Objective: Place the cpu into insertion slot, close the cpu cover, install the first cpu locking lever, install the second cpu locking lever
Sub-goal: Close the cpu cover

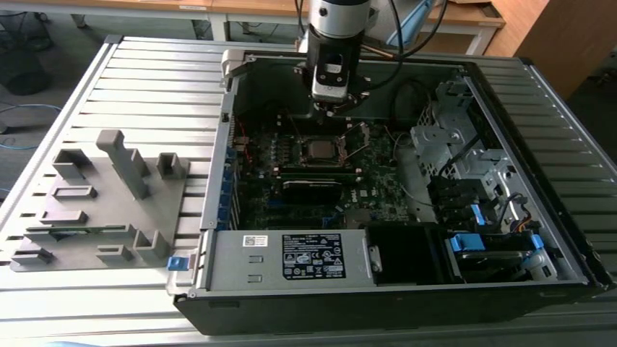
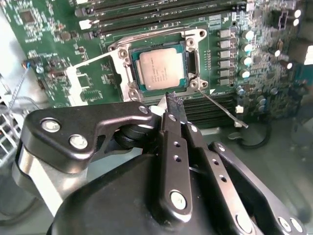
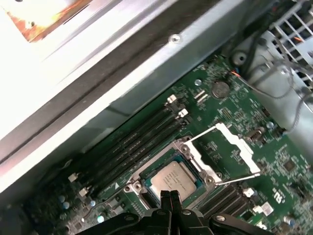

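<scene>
Cpu (image 2: 157, 68) sits flat in the insertion slot (image 2: 132, 92), metal top up. The cpu cover (image 3: 198, 159) looks to be still open, tilted out to one side of the slot.

A locking lever (image 2: 222, 108) angles out from one side of the slot, and the other lever (image 2: 93, 59) from the opposite side. Neither looks latched.

Gripper (image 2: 174, 100) hangs just beside the slot on the near-lever side, above the board. Jaws are pinched narrow w/ nothing between them.

Risks, as I judge them:
- The lever is thin wire, so the closed tip could slide off it and rake the motherboard (image 1: 376, 173) or the memory slots (image 2: 146, 12) right beside the slot.
- If the cover isn't flat, pushing a lever down may jam it or load the chip unevenly, which is bad for the socket pins.
- If the tip comes down too close to the slot centre, it presses the cpu itself.

Containers:
- The slot holds the cpu.
- The open computer case (image 1: 386, 307) holds the board w/ the slot about mid-board, a drive cage (image 1: 463, 137) beyond it toward the exterior view's right, and a power supply box (image 1: 241, 260) on the near side.
</scene>
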Available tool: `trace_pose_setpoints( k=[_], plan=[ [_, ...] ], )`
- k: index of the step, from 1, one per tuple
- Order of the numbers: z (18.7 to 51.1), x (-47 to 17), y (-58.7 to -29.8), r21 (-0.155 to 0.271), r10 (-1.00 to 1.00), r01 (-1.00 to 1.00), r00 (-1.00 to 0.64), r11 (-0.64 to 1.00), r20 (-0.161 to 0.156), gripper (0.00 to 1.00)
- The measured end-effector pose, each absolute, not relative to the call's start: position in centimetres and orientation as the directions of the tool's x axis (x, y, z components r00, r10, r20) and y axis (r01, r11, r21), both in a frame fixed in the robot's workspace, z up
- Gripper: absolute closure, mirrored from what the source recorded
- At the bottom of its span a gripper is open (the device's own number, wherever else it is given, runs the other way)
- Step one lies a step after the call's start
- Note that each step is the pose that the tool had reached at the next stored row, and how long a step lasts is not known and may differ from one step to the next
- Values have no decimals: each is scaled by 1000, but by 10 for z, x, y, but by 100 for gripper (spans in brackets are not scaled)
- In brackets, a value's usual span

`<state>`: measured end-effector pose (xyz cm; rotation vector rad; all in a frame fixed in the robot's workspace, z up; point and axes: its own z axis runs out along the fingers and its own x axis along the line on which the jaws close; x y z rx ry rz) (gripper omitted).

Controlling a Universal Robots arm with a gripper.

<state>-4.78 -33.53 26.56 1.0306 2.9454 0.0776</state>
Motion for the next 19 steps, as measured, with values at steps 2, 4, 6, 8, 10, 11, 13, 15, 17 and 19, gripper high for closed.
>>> trace_pose_setpoints(
  k=[2,4,6,8,10,11,13,15,17,19],
  plan=[
    [266,-48,-335,54,598,597,-802,800,-2,89],
    [265,-48,-335,55,573,572,-820,818,-2,89],
    [265,-48,-335,57,552,551,-834,832,0,89],
    [265,-48,-335,58,533,533,-846,844,0,89],
    [265,-48,-335,58,514,513,-858,856,1,89],
    [265,-48,-335,58,508,508,-861,860,1,89],
    [265,-48,-335,58,508,507,-861,860,1,89],
    [265,-48,-335,58,508,507,-862,860,1,89],
    [265,-48,-335,58,507,507,-862,860,1,89],
    [265,-48,-335,58,506,505,-863,861,1,89]
  ],
)
